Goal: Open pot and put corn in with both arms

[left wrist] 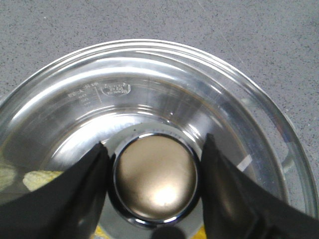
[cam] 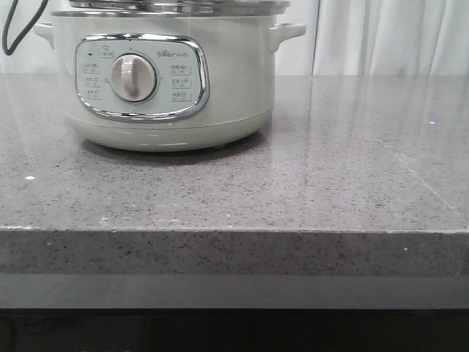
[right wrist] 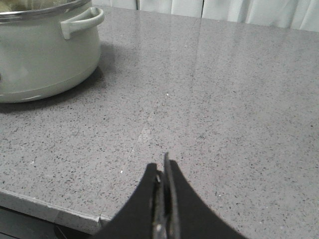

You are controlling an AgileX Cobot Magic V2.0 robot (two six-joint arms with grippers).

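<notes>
The pale grey-green pot [cam: 234,88] stands at the back left of the counter, its dial panel facing me and its metal-rimmed glass lid [cam: 176,6] on top. In the left wrist view my left gripper [left wrist: 153,144] is above the lid [left wrist: 164,84], with its black fingers [left wrist: 75,194] closed against both sides of the bronze knob [left wrist: 155,177]. Yellow corn [left wrist: 42,179] shows through the glass, under the lid. My right gripper [right wrist: 163,167] is shut and empty, low over the counter near its front edge, to the right of the pot [right wrist: 45,59]. Neither gripper shows in the front view.
The grey speckled counter [cam: 330,169] stretches to the right of the pot and ends at a front edge [cam: 234,231]. A black cable [cam: 9,37] hangs behind the pot's left handle. White curtains [cam: 388,37] close off the back.
</notes>
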